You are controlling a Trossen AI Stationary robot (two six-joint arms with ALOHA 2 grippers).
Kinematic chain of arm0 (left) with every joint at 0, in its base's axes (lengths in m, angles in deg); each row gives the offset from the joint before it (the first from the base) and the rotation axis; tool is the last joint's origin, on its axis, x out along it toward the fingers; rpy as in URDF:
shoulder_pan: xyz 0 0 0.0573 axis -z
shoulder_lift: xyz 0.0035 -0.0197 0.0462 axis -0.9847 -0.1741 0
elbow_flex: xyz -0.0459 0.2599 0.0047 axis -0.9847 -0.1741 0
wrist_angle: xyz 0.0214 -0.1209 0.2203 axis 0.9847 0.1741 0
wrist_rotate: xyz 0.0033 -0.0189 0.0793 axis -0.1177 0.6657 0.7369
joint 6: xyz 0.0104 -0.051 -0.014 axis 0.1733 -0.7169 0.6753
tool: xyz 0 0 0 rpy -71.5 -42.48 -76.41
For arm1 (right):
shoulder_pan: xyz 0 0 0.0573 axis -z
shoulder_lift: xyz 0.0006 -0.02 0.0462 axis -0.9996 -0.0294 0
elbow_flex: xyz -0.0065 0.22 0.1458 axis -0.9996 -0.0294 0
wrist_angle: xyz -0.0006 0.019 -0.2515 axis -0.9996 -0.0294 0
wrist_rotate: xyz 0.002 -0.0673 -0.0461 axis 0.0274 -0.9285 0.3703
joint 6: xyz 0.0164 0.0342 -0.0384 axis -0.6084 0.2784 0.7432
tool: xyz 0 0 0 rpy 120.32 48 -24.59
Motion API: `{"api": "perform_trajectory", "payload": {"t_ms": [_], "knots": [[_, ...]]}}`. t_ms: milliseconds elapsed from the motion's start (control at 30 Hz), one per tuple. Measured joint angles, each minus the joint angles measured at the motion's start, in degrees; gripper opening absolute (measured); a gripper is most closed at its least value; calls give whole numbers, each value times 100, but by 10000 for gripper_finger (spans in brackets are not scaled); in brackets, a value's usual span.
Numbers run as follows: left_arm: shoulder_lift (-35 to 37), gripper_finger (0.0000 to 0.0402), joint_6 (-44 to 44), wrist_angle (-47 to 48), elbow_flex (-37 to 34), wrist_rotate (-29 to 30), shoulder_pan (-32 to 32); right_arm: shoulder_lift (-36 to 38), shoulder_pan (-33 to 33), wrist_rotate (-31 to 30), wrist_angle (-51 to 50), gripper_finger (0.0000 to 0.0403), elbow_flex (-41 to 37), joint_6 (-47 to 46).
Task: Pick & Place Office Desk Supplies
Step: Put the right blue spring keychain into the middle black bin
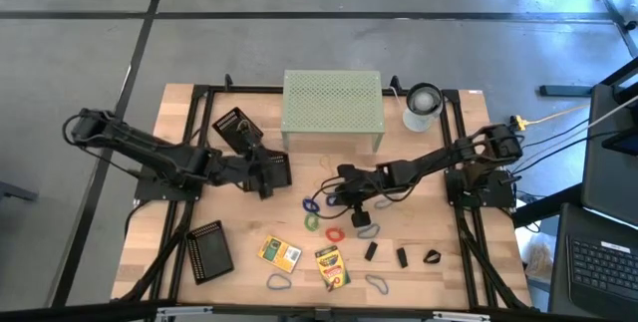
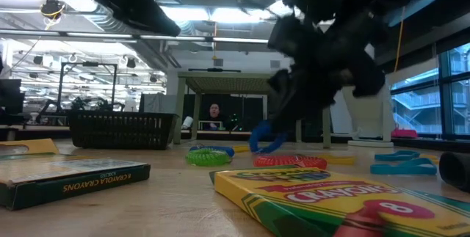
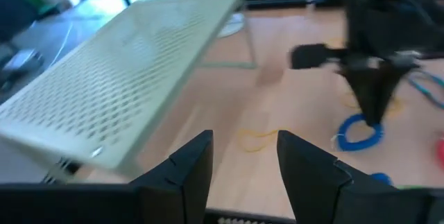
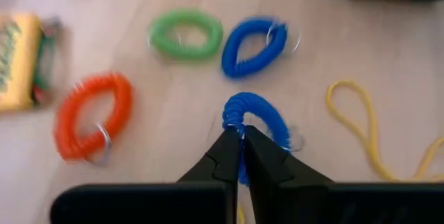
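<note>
My right gripper [image 4: 241, 132] is shut on a blue coiled loop [image 4: 267, 120] at the table's middle [image 1: 332, 197]. Lying flat on the wood beside it are another blue coil [image 4: 253, 44], a green coil [image 4: 184, 35], a red coil [image 4: 90, 116] and a yellow band [image 4: 361, 123]. Two yellow crayon boxes [image 1: 280, 253] [image 1: 332, 267] lie nearer the front edge. My left gripper [image 3: 243, 158] stands open and holds nothing, left of the middle [image 1: 267, 175], in front of the pale green riser [image 3: 118, 78]. My right gripper pinches the blue coil's near rim [image 4: 236, 116] between its two fingertips, coming slanting down from the table's right side. The loop hangs below the fingers [image 2: 264, 138]; whether its lower end rests on the table, I cannot tell.
The green riser [image 1: 332, 108] and a white-grey cylinder [image 1: 423, 106] stand at the back. Black mesh trays sit at the left [image 1: 237, 128] [image 1: 209, 250]. Small black clips [image 1: 371, 250] [image 1: 432, 257] and grey-blue loops [image 1: 278, 281] [image 1: 378, 282] lie near the front edge.
</note>
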Motion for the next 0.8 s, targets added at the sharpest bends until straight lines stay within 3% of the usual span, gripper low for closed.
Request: {"api": "perform_trajectory", "payload": {"t_ms": [267, 433, 667, 800], "knots": [[-994, 177, 885, -908, -97, -13, 454, 491, 0, 36, 480, 15, 5, -705], [-1672, 198, 1646, -2198, -98, -29, 500, 512, 0, 228, 1053, 15, 9, -1017], [-2176, 210, 2242, -3525, -98, -1175, 500, 512, -4, 54, 1489, 16, 11, -1140], [-2245, 207, 2323, -3589, -98, -1288, 503, 512, -11, 71, 1659, 16, 11, -1082]]}}
